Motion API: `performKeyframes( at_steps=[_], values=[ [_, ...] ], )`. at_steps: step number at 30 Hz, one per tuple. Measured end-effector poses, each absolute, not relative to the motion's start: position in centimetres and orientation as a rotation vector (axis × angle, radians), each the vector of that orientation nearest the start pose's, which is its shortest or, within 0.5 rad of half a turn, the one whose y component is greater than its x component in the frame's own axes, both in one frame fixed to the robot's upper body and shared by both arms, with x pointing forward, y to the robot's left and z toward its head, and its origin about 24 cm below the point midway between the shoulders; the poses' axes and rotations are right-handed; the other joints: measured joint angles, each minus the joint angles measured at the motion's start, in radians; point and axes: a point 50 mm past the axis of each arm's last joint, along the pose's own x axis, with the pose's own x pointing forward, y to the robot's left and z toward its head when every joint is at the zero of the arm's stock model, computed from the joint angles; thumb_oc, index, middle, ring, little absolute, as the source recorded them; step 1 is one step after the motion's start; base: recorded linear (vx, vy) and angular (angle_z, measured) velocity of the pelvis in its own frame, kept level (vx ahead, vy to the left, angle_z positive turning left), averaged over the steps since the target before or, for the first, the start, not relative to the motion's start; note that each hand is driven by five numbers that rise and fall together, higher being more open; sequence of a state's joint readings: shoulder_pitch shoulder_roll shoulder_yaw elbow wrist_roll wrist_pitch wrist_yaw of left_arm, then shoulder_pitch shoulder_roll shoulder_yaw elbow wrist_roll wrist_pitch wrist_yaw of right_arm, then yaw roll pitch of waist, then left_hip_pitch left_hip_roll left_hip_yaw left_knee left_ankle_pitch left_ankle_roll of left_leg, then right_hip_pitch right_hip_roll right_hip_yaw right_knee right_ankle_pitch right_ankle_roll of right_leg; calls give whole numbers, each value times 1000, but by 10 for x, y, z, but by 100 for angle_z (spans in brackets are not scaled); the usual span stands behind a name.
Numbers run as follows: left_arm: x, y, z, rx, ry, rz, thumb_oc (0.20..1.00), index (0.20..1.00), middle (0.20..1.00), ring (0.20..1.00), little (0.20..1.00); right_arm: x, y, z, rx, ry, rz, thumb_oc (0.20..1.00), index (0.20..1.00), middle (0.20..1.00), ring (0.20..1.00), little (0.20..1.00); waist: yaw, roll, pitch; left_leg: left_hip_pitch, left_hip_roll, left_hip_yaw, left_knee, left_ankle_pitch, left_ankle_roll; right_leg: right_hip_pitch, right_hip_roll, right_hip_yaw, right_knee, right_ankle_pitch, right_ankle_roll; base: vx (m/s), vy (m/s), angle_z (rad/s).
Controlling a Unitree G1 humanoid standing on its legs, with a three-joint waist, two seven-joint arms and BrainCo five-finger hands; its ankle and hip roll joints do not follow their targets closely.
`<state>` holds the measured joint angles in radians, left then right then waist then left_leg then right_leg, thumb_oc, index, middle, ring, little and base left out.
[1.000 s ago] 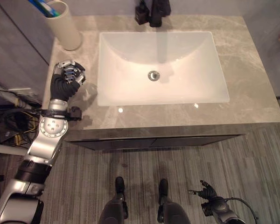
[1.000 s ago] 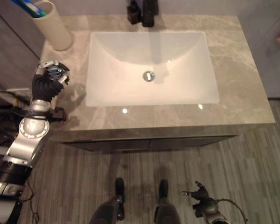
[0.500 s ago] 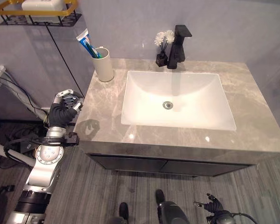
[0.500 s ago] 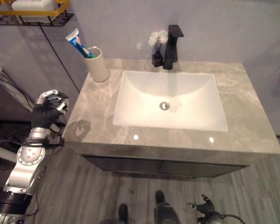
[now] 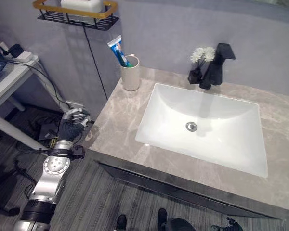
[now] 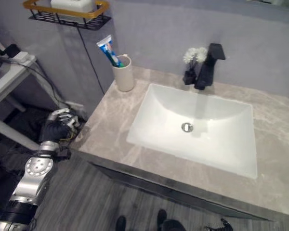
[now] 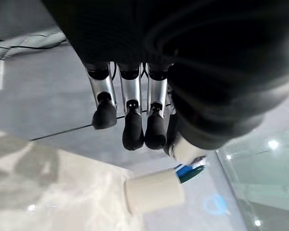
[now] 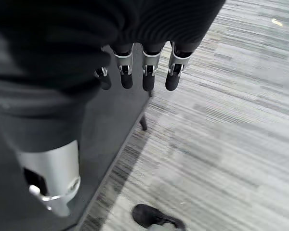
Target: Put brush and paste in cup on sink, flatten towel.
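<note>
Toothpaste [image 5: 116, 48] and brush [image 5: 127, 61] already stand in the cup [image 5: 131, 74] at the back left corner of the counter [image 5: 116, 115], just beside the sink [image 5: 202, 127], as you see from the left eye view; your left hand [image 5: 72, 126] hangs off the counter's left edge with fingers curled and holding nothing. The right eye view shows the same layout, with the tap [image 6: 206, 60] and a small vase of white flowers [image 6: 192, 65] behind the basin, a wire shelf [image 6: 65, 14] on the wall above the cup, and a side table [image 6: 7, 79] further left. I find no towel on the counter, so you must look for it before the flattening step. In the left wrist view the fingers [image 7: 130, 120] bend inward, empty, with the cup past them. In the right wrist view your right hand [image 8: 111, 48] hangs low over the floor [image 8: 221, 120] beside a dark cabinet panel [image 8: 111, 125], fingers open and empty. Swing the left arm toward a towel too close to the cup and you could tip it, spilling brush and paste.
</note>
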<state>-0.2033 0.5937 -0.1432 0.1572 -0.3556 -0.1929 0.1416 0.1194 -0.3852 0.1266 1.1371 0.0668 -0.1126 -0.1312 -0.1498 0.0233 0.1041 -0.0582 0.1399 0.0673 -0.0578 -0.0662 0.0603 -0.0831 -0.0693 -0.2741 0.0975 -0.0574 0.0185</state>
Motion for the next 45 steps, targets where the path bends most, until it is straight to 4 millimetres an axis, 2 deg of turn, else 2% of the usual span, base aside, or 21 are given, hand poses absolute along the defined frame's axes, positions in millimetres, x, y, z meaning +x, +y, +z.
performKeyframes(
  at_steps=[1, 2, 3, 4, 5, 6, 7, 10, 12, 16, 22, 26, 30, 34, 40, 45],
  values=[
    [296, 226, 99, 224, -198, 7, 200, 200, 200, 200, 200, 68, -294, -140, -430, 1120, -249, 1000, 1000, 1000, 1000, 1000, -19, -1, 0, -16, 6, 104, 24, -7, 7, 3, -28, -35, 3, -4, 6, -33, 45, 131],
    [298, 216, 98, 194, -203, -7, 200, 200, 200, 200, 200, 74, -297, -138, -439, 1100, -251, 1000, 1000, 1000, 1000, 1000, -42, 3, 1, -17, 0, 167, 44, 20, -22, -4, -52, -41, 14, -6, 9, 17, 28, 63],
    [297, 214, 94, 177, -195, -8, 200, 200, 200, 200, 200, 85, -301, -132, -451, 1062, -256, 1000, 1000, 1000, 1000, 1000, -44, 37, 0, 0, -3, 156, 53, 75, -35, -5, -48, -26, 18, -9, 21, 51, 9, 14],
    [297, 214, 92, 175, -188, -10, 200, 200, 200, 200, 200, 89, -302, -131, -452, 1043, -260, 1000, 1000, 1000, 1000, 1000, -46, 60, -4, 21, 2, 154, 28, 63, -84, -4, -41, -24, 28, -17, 33, 103, 33, -11],
    [297, 214, 90, 171, -179, -6, 200, 200, 200, 200, 200, 89, -298, -132, -431, 1036, -269, 1000, 1000, 1000, 1000, 1000, -56, 64, -8, 43, -15, 152, -2, 79, -116, -6, -54, -8, 58, -30, 46, 99, 36, 3],
    [297, 215, 87, 168, -168, 1, 200, 200, 200, 200, 200, 85, -294, -135, -416, 1049, -272, 1000, 1000, 1000, 1000, 1000, -54, 56, -14, 64, -31, 158, -22, 81, -117, -6, -68, 35, 68, -49, 70, 68, 50, -1],
    [296, 218, 85, 170, -155, 10, 200, 200, 200, 200, 200, 84, -291, -137, -411, 1054, -269, 1000, 1000, 1000, 1000, 1000, -45, 55, -15, 77, -39, 164, -29, 83, -120, -10, -73, 53, 69, -49, 79, 27, 34, -9],
    [293, 229, 83, 193, -132, 36, 200, 200, 200, 200, 200, 80, -281, -142, -406, 1077, -240, 1000, 1000, 1000, 1000, 1000, -37, 44, -20, 76, -51, 174, -30, 81, -116, -12, -76, 88, 56, -42, 89, 29, 23, -11],
    [288, 241, 81, 204, -118, 76, 200, 200, 200, 200, 200, 80, -279, -143, -404, 1084, -237, 1000, 1000, 1000, 1000, 1000, -29, 32, -27, 79, -48, 194, -30, 79, -112, -20, -68, 109, 54, -42, 90, 4, 2, -25],
    [287, 252, 71, 181, -67, 118, 200, 200, 200, 200, 200, 75, -281, -144, -417, 1107, -234, 1000, 1000, 1000, 1000, 1000, -30, 23, -31, 87, -41, 209, -30, 78, -112, -21, -56, 126, 53, -42, 89, 5, 3, -15],
    [285, 271, 50, 186, 49, 196, 200, 200, 200, 200, 200, 70, -284, -144, -424, 1127, -230, 1000, 1000, 1000, 1000, 1000, -66, 25, -30, 82, -31, 218, -30, 77, -112, -30, -43, 137, 46, -40, 87, -5, -8, -6],
    [291, 278, 63, 222, 26, 203, 200, 200, 200, 200, 200, 61, -286, -145, -432, 1151, -215, 1000, 1000, 1000, 1000, 1000, -68, 28, -26, 43, -24, 217, -30, 82, -117, -67, -35, 137, 42, -28, 78, 0, 0, 0],
    [297, 270, 78, 219, -35, 175, 200, 200, 200, 200, 200, 57, -287, -145, -436, 1162, -210, 1000, 1000, 1000, 1000, 1000, -74, 35, -8, 35, -24, 218, -30, 82, -118, -73, -35, 138, 37, -27, 78, -1, -17, 0],
    [307, 254, 92, 225, -95, 113, 200, 200, 200, 200, 200, 59, -286, -145, -434, 1152, -205, 1000, 1000, 1000, 1000, 1000, -74, 42, 13, 25, -24, 212, -30, 82, -118, -75, -35, 131, 27, -26, 78, 37, -25, 5],
    [321, 245, 115, 226, -170, 94, 200, 200, 200, 200, 200, 71, -283, -143, -428, 1113, -186, 1000, 1000, 1000, 1000, 1000, -82, 39, 16, 32, -25, 214, -30, 82, -118, -62, -36, 131, 15, -25, 77, 5, -5, 0],
    [328, 236, 126, 235, -209, 77, 200, 200, 200, 200, 200, 78, -280, -142, -433, 1085, -164, 1000, 1000, 1000, 1000, 1000, -83, 28, 23, 53, -25, 213, -30, 82, -118, -34, -34, 131, -2, -25, 77, 1, -7, 0]
  ],
)
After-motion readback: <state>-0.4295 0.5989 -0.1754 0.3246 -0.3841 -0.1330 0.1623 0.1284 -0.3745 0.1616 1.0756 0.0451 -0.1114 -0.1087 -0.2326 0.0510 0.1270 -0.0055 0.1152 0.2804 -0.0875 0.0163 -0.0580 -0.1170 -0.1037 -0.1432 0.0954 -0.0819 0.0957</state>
